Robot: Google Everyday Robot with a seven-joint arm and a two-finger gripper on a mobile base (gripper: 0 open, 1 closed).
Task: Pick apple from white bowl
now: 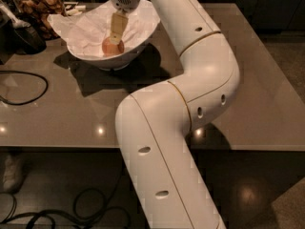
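Closest to me, loose black cables (pixel 57 213) lie coiled on the dark floor beneath the table edge; rising out of that corner is the thick, glossy white robot arm (pixel 181 128), which bends at a fat elbow and reaches away over the smooth grey-brown tabletop (pixel 71 113); a thin black cord (pixel 28 80) loops across the table's left side; beyond it stands the wide, glossy white bowl (pixel 145 35), lined with crumpled white paper (pixel 86 27); the small, round orange-red apple (pixel 110 48) sits low in the bowl's middle, on the paper; the pale two-finger gripper (pixel 116 32) hangs inside the bowl directly above the apple, its tip at or touching the fruit's top; whether it is clenched on the apple or released, I cannot tell from where I stand; farthest back, at the left, a clear jar of brown pieces (pixel 40 4) stands next to a dark object. I judge this to be the grasping step, with the lift not yet done; the next move calls for a firm, centred hold on the round fruit, then a straight rise clear of the paper and the slanted rim.
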